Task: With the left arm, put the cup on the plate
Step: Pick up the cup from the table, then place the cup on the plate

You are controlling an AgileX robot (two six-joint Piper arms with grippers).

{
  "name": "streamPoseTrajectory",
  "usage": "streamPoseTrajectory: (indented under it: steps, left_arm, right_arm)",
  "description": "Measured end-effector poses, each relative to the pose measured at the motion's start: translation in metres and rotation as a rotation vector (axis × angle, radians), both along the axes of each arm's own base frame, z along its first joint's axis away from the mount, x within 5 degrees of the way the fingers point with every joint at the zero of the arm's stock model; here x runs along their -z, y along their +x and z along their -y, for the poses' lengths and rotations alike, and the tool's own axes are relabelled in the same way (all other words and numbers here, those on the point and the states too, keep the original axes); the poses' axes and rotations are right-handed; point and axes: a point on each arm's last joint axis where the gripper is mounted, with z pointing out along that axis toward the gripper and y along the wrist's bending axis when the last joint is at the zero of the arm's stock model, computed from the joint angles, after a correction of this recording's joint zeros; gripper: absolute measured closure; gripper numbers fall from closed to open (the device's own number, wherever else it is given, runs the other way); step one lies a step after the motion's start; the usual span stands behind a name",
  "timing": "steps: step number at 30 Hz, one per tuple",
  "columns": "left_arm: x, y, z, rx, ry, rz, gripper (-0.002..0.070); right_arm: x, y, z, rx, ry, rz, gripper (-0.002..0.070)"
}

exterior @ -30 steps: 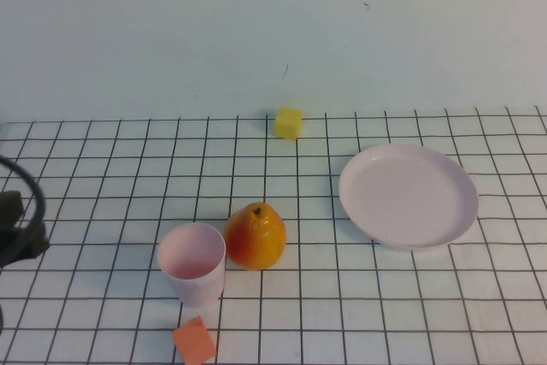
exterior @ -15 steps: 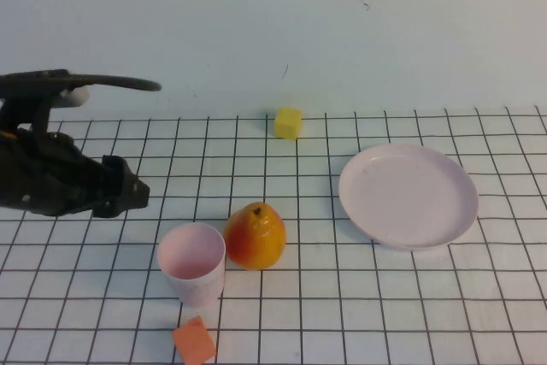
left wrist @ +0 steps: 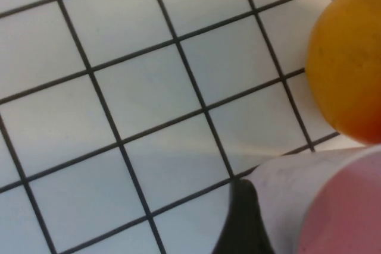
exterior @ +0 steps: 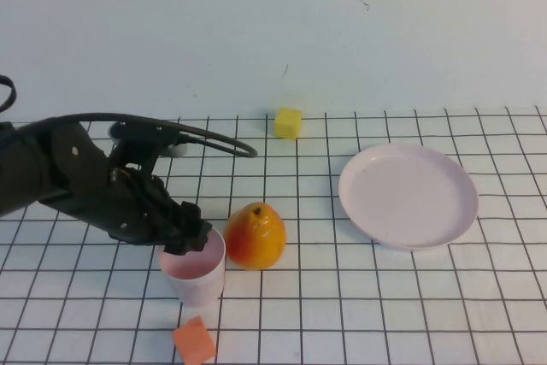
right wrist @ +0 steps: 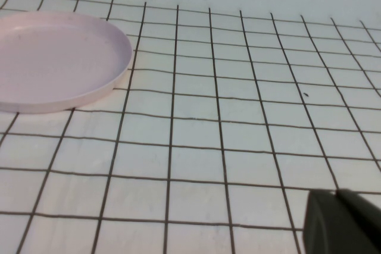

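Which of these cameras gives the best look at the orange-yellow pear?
The high view: the whole pear stands upright beside the cup, where the left end effector sits at the cup's rim. The left wrist view catches only part of its rounded side. The right wrist view misses it, showing the plate and a corner of the right end effector.

Left arm [exterior: 60, 177] enters from 9 o'clock and reaches toward 4 o'clock across the worktop, a black cable looping above it (wrist sloped downward). Left gripper [exterior: 186, 237] sits low at the arm's end, left of centre in the high view; one dark finger [left wrist: 241, 221] shows in its wrist view. Right gripper [right wrist: 342, 221] appears only as a dark corner in its own wrist view, above the worktop.
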Motion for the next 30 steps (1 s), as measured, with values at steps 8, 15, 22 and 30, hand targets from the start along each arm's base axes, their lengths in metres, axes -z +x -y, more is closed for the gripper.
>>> streamPoseTrajectory:
  steps: [8,15,22,30]
  left_arm:
    - [0.029,0.008,0.002,-0.02,0.025,-0.072,0.051]
    - [0.001,0.013,0.008,0.046,0.006,-0.13,0.0647]
    - [-0.078,0.042,0.037,0.14,-0.056,0.043,0.0648]
    - [-0.083,0.071,0.12,0.297,-0.088,0.128,0.0648]
  right_arm:
    - [0.0,0.0,0.0,0.0,0.0,0.0,0.0678]
    - [0.0,0.0,0.0,0.0,0.0,0.0,0.0678]
    - [0.0,0.0,0.0,0.0,0.0,0.0,0.0678]
    - [0.0,0.0,0.0,0.0,0.0,0.0,0.0678]
